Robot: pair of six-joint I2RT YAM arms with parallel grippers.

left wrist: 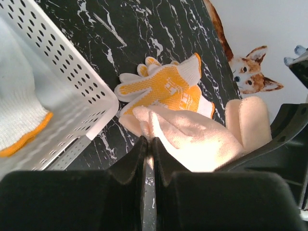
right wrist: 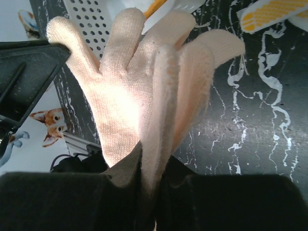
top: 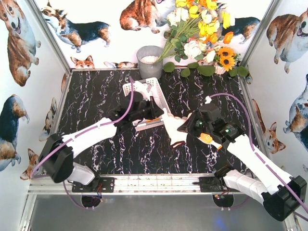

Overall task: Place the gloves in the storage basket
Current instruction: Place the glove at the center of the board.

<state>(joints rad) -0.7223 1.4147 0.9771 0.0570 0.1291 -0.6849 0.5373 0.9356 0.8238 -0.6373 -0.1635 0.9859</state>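
A cream glove hangs between my two grippers, just right of the white storage basket's near end. My left gripper is shut on one fingertip of it. My right gripper is shut on the glove's other edge, with the glove's fingers spread upward. A white glove with an orange cuff lies inside the basket. A yellow-dotted glove with orange trim lies flat on the table beside the basket; it also shows under my right arm and in the right wrist view.
A grey round pot stands behind the basket at the back wall. A bunch of flowers fills the back right corner. Metal frame posts edge the black marbled table.
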